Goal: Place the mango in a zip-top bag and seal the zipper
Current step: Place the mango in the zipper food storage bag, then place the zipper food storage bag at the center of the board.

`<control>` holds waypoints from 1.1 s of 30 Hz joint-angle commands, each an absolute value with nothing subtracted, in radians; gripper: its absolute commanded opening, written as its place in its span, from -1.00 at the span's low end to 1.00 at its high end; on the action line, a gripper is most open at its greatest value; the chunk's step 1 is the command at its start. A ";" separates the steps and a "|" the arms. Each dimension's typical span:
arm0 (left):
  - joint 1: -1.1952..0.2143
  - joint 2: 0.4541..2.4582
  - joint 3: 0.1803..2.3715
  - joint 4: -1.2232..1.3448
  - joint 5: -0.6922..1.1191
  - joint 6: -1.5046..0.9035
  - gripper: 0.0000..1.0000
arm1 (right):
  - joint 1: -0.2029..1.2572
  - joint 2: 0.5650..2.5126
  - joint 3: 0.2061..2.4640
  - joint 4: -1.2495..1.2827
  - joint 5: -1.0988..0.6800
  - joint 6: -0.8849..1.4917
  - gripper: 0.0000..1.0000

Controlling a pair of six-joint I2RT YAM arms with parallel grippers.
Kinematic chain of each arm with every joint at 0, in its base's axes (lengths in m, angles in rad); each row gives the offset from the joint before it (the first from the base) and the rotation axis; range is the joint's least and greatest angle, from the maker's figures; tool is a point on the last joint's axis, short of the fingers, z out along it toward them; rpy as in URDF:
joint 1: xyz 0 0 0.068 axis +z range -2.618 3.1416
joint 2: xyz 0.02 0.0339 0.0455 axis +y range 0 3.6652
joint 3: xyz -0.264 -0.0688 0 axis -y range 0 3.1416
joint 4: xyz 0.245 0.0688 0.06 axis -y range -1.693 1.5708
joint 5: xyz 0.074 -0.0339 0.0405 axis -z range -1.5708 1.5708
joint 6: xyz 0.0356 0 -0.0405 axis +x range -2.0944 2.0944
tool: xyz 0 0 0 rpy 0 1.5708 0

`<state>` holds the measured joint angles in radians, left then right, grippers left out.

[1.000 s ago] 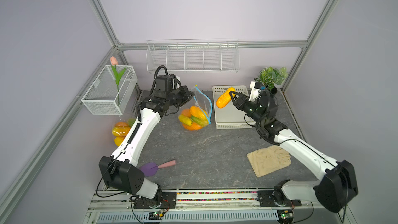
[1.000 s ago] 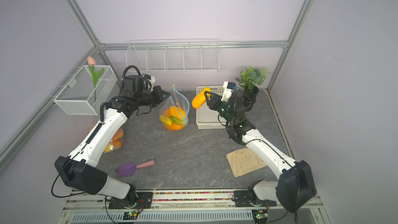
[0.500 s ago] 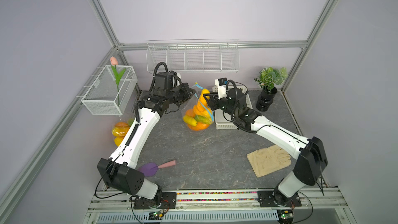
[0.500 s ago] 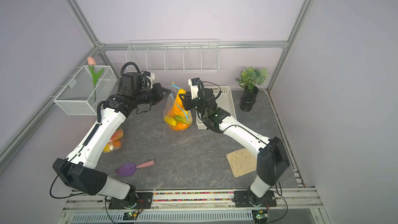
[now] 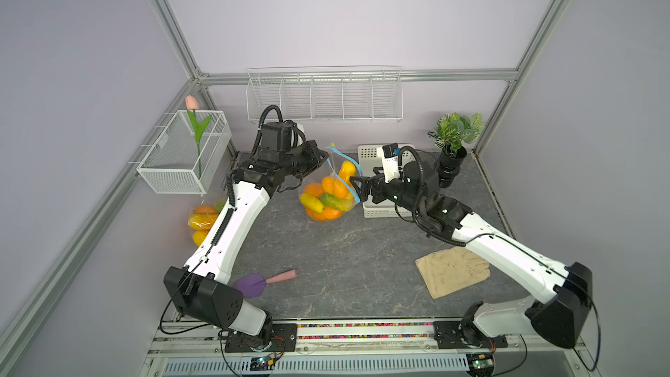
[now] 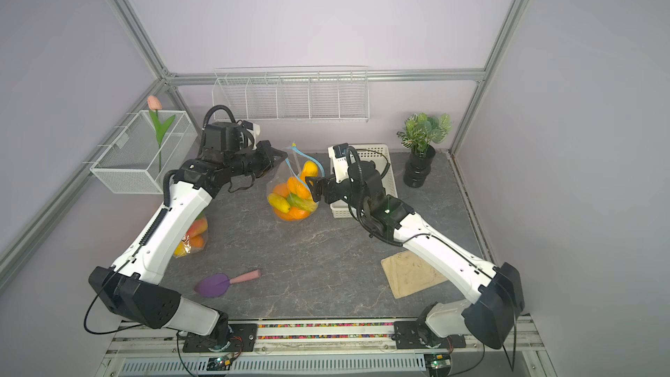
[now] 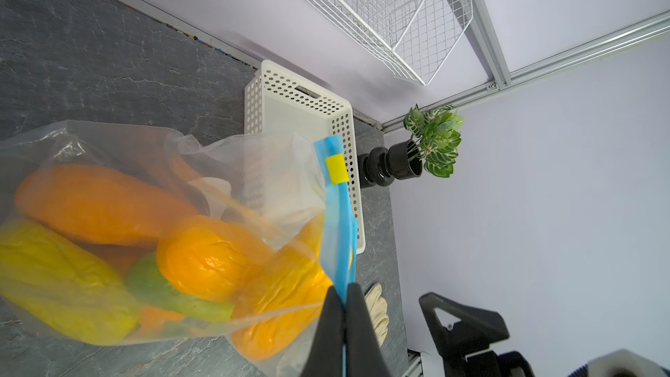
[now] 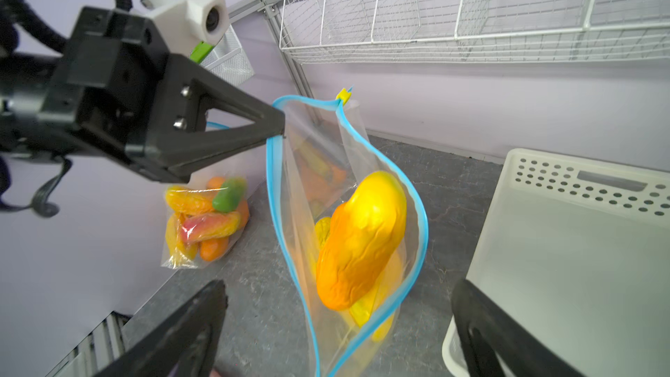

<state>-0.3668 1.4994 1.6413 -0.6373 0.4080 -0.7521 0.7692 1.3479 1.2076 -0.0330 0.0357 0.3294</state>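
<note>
The mango (image 8: 362,241) is inside the zip bag (image 8: 308,161), sitting on top of the other fruit (image 5: 321,204). The bag stands just beside the white basket (image 8: 587,183). The left gripper (image 8: 279,126) is pinched tight on the bag's blue zipper edge (image 8: 269,175), holding the mouth up and gaping. The right gripper (image 5: 359,190) hangs between bag and basket, fingers spread wide, nothing in them.

Right hand (image 8: 339,288) cut at edge; side bag (image 5: 202,216) half hidden, perhaps sealed.
</note>
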 commanded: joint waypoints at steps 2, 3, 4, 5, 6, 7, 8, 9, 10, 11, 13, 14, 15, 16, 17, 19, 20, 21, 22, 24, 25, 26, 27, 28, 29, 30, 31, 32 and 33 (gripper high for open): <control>-0.366 1.476 1.652 -0.594 0.390 -0.777 -1.00 | 0.793 1.373 1.107 -0.019 0.003 0.361 0.89; -0.365 1.475 1.649 -0.592 0.389 -0.782 -1.00 | 0.793 1.386 1.119 -0.017 0.000 0.357 0.80; -0.365 1.473 1.648 -0.590 0.387 -0.785 -1.00 | 0.793 1.402 1.141 -0.029 -0.003 0.352 0.71; -0.365 1.470 1.646 -0.588 0.386 -0.789 -1.00 | 0.793 1.427 1.175 -0.050 -0.007 0.345 0.56; -0.366 1.467 1.642 -0.586 0.383 -0.792 -1.00 | 0.795 1.452 1.210 -0.070 -0.017 0.331 0.46; -0.365 1.462 1.639 -0.583 0.380 -0.794 -1.00 | 0.795 1.474 1.240 -0.087 -0.013 0.325 0.37; -0.366 1.458 1.634 -0.581 0.377 -0.795 -1.00 | 0.796 1.497 1.269 -0.104 0.002 0.321 0.23; -0.365 1.453 1.630 -0.583 0.374 -0.794 -1.00 | 0.796 1.513 1.292 -0.115 0.017 0.316 0.03; -0.365 1.450 1.625 -0.583 0.373 -0.792 -1.00 | 0.795 1.521 1.304 -0.117 0.035 0.315 -0.16; -0.365 1.445 1.623 -0.583 0.373 -0.789 -1.00 | 0.795 1.525 1.311 -0.112 0.054 0.313 -0.37; -0.356 1.436 1.610 -0.575 0.382 -0.791 -1.00 | 0.792 1.533 1.335 -0.110 0.033 0.279 -0.62; -0.347 1.431 1.601 -0.563 0.393 -0.793 -0.94 | 0.791 1.536 1.349 -0.113 0.016 0.259 -0.71; -0.333 1.422 1.588 -0.543 0.408 -0.798 -0.89 | 0.790 1.543 1.366 -0.115 -0.006 0.237 -0.79; -0.322 1.411 1.572 -0.521 0.408 -0.799 -0.78 | 0.786 1.556 1.397 -0.131 -0.031 0.214 -0.86; -0.315 1.387 1.554 -0.495 0.393 -0.794 -0.62 | 0.783 1.570 1.433 -0.159 -0.044 0.191 -0.87; -0.297 1.322 1.505 -0.431 0.345 -0.776 -0.19 | 0.776 1.610 1.542 -0.252 -0.093 0.126 -0.87; -0.284 1.289 1.479 -0.400 0.326 -0.774 -0.01 | 0.773 1.623 1.589 -0.295 -0.114 0.099 -0.87; -0.268 1.247 1.441 -0.364 0.294 -0.776 0.19 | 0.770 1.631 1.625 -0.335 -0.130 0.071 -0.87; -0.244 1.206 1.403 -0.326 0.270 -0.768 0.37 | 0.762 1.634 1.644 -0.356 -0.153 0.054 -0.87; -0.209 1.131 1.321 -0.249 0.218 -0.738 0.65 | 0.730 1.634 1.647 -0.381 -0.189 0.053 -0.87; -0.195 1.096 1.272 -0.195 0.211 -0.716 0.85 | 0.707 1.627 1.630 -0.383 -0.219 0.059 -0.87; -0.186 1.070 1.230 -0.145 0.215 -0.687 0.93 | 0.686 1.622 1.611 -0.380 -0.245 0.069 -0.87; -0.177 1.047 1.183 -0.092 0.225 -0.650 0.95 | 0.663 1.608 1.577 -0.368 -0.278 0.076 -0.87; -0.175 1.031 1.144 -0.055 0.230 -0.618 0.98 | 0.641 1.589 1.539 -0.349 -0.313 0.077 -0.86; -0.174 1.021 1.116 -0.024 0.243 -0.589 0.98 | 0.626 1.573 1.507 -0.331 -0.325 0.082 -0.86; -0.174 1.016 1.080 0.014 0.265 -0.554 0.98 | 0.610 1.553 1.473 -0.312 -0.330 0.090 -0.86; -0.175 1.016 1.042 0.068 0.310 -0.525 0.98 | 0.594 1.538 1.444 -0.301 -0.344 0.096 -0.85; -0.175 1.016 1.007 0.117 0.361 -0.496 0.97 | 0.578 1.527 1.424 -0.294 -0.363 0.100 -0.85; -0.175 1.018 0.967 0.170 0.433 -0.472 0.97 | 0.563 1.515 1.399 -0.287 -0.385 0.104 -0.84</control>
<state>-0.1783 0.9966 1.0508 -0.0063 0.3126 -0.5915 0.5850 1.5723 1.4479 -0.3237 -0.2855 0.1051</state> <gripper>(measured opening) 0.985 0.079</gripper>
